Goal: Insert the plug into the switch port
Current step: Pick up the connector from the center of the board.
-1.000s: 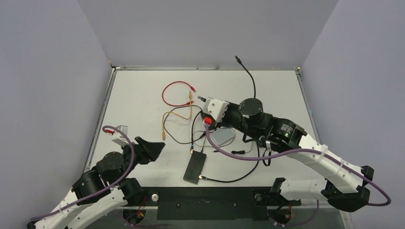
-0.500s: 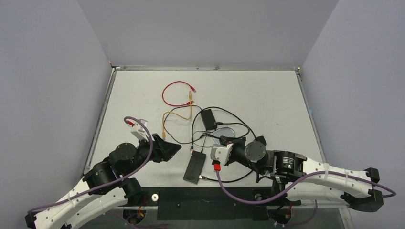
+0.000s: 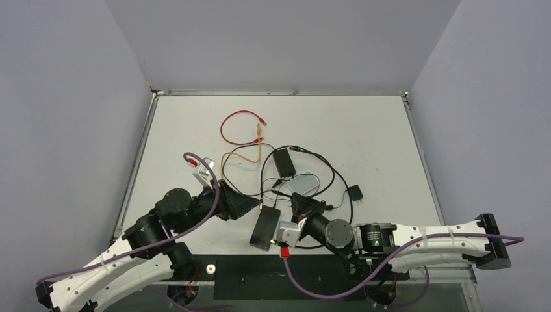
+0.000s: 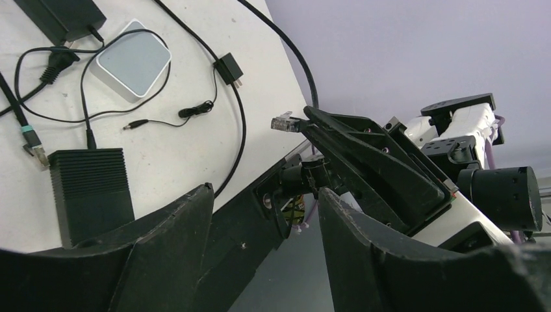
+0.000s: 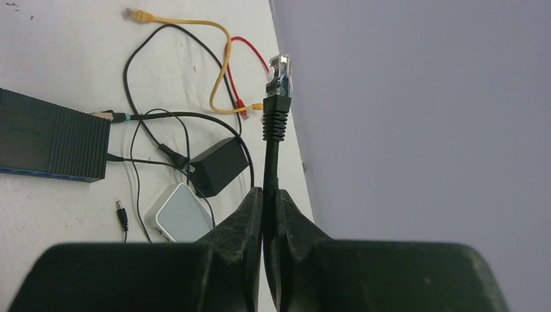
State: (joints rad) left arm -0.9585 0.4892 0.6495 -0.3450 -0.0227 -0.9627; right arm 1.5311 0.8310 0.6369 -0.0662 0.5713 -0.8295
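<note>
The switch is a flat black box (image 3: 265, 227) near the table's front edge; it also shows in the left wrist view (image 4: 91, 192). In the right wrist view (image 5: 52, 140) its blue-trimmed face (image 5: 52, 174) shows, but I cannot make out single ports. My right gripper (image 5: 268, 193) is shut on a black cable, whose clear plug (image 5: 279, 68) sticks up past the fingertips. In the top view that gripper (image 3: 297, 203) hovers just right of the switch. My left gripper (image 3: 250, 207) is open and empty at the switch's far left corner, its jaws wide apart (image 4: 265, 192).
A black adapter brick (image 3: 283, 162) and a light grey pad (image 3: 303, 184) lie behind the switch among tangled black leads. A yellow cable (image 3: 240, 156) and a red cable (image 3: 235, 127) lie further back. A small wall plug (image 3: 355, 192) lies to the right.
My right arm has swung from the far middle of the table back to the front edge with the black cable. My left arm has reached forward and right towards the switch.
</note>
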